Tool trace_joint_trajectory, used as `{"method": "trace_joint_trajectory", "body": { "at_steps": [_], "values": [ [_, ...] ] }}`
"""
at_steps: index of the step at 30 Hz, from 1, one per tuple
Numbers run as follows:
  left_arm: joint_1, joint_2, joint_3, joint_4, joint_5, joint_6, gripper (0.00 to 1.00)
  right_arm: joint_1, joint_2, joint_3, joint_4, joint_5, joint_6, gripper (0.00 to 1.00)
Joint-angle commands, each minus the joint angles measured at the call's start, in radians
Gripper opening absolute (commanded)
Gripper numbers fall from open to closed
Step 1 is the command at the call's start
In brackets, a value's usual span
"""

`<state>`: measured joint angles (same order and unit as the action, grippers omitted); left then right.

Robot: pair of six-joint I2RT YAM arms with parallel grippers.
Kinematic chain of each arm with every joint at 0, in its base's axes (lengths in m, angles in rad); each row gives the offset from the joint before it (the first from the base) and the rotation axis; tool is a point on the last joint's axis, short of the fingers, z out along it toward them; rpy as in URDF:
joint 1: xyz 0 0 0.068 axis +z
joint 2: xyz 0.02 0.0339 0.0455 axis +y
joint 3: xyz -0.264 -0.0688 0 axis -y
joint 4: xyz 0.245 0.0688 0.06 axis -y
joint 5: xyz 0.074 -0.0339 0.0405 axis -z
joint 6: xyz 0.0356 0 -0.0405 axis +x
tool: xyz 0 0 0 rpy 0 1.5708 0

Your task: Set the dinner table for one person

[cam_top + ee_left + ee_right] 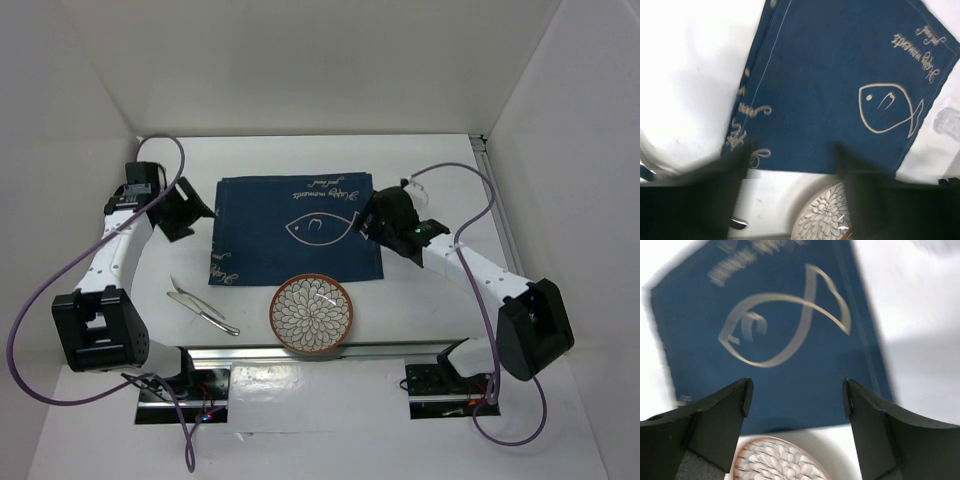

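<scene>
Two open, empty grippers flank the navy blue cloth placemat with a white fish drawing in the top view, the left gripper at its left edge and the right gripper at its right. The mat lies flat in the middle of the dinner table, a large matte white tabletop, with a round flower-patterned bowl at its near edge and slim metal cutlery left of that. From the left wrist, dark fingers stand apart over the mat's near corner, so the step looks like taking hold of the laid cloth: close on its edge. From the right wrist, wide jaws frame the fish above the bowl's rim, likely about to close on the mat's edge.
</scene>
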<state>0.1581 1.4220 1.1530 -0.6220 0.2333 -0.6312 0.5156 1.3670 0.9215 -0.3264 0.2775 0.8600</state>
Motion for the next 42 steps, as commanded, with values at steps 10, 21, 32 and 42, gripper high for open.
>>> {"method": "trace_joint_trajectory", "body": {
  "at_steps": [10, 21, 32, 42],
  "values": [
    [-0.161, 0.207, 0.05, -0.027, -0.146, 0.002, 0.0, -0.009, 0.415, 0.401, -0.086, -0.239, -0.269, 0.0],
    [-0.245, 0.428, -0.003, 0.004, -0.2, -0.027, 0.0, -0.037, 0.5, 0.264, -0.019, -0.287, -0.21, 0.0],
    [-0.299, 0.489, 0.028, 0.015, -0.219, -0.047, 0.0, -0.077, 0.451, 0.091, 0.013, -0.213, -0.145, 0.0],
    [-0.342, 0.479, 0.039, 0.002, -0.235, -0.047, 0.0, -0.095, 0.391, 0.039, 0.014, -0.213, -0.115, 0.0]
  ]
}}
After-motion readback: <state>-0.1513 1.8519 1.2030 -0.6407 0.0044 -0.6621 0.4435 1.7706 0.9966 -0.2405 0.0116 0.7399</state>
